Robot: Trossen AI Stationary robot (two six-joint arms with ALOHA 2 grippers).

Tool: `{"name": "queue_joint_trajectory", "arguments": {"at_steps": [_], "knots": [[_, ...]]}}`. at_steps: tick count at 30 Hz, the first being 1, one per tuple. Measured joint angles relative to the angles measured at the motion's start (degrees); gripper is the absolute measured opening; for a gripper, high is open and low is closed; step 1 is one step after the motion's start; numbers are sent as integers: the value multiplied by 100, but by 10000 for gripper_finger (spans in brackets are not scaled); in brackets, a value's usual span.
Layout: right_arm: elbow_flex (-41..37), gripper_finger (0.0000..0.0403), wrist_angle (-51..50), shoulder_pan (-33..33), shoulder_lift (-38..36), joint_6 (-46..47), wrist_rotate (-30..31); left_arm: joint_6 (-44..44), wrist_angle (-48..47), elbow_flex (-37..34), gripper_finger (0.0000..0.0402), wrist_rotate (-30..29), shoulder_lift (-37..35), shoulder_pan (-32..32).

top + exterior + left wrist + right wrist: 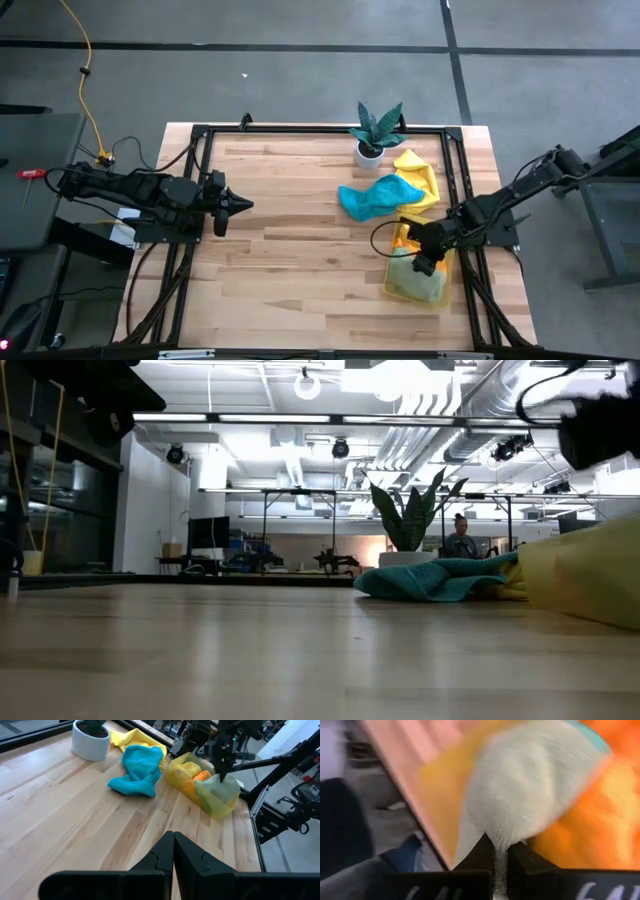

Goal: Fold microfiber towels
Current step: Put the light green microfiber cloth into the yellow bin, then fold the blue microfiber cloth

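My right gripper point(501, 851) is pinched on a fold of the pale green towel point(530, 785) — cloth runs right between the fingertips in the right wrist view, and the high view puts that gripper point(428, 262) over the yellow tray point(392, 283) at the table's right edge. The pale green towel point(420, 280) lies in the tray w/ an orange towel point(201, 775) and some yellow cloth beside it. Just beyond the tray, toward the plant point(376, 130), a teal towel point(375, 196) lies crumpled on the wood, partly over a yellow towel point(418, 178); neither is folded. My left gripper point(236, 205) is pressed shut on nothing, parked well apart on the table's left side, pointing across the bare boards. Step in hand, as I judge it: moving the green towel aside within the tray — folding itself not yet begun. Next move calls for letting go of the green cloth, leaving it in the tray, then reaching for the orange and yellow cloths there. Risk: a pinch this small could slip.
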Motion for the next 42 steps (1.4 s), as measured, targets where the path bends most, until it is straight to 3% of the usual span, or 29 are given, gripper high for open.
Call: {"name": "queue_joint_trajectory", "arguments": {"at_steps": [8, 11, 19, 26, 31, 35, 38, 42], "knots": [[9, 0, 222, 236, 366, -269, 132, 2, -28, 0, 0, 14, 1, 0], [9, 0, 4, 388, 676, -154, -104, 2, -42, 0, 0, 19, 1, 0], [11, 10, 328, 512, 1148, 282, -46, 60, -44, 0, 0, 21, 0, 0], [280, 90, -151, 490, 1001, 277, -122, 160, -45, 0, 0, 21, 1, 0], [903, 166, -1201, 487, 691, 42, -65, 164, -46, 0, 0, 21, -2, 0], [1460, 204, -2087, 443, 505, -221, -47, 164, -51, 0, 0, 21, -1, 0], [1901, 214, -2633, 385, 391, -343, 371, 167, -66, 0, 0, 21, -1, 0], [2298, 215, -2449, 139, 427, -215, 1819, 203, -63, 0, 0, 21, -2, -2]]}}
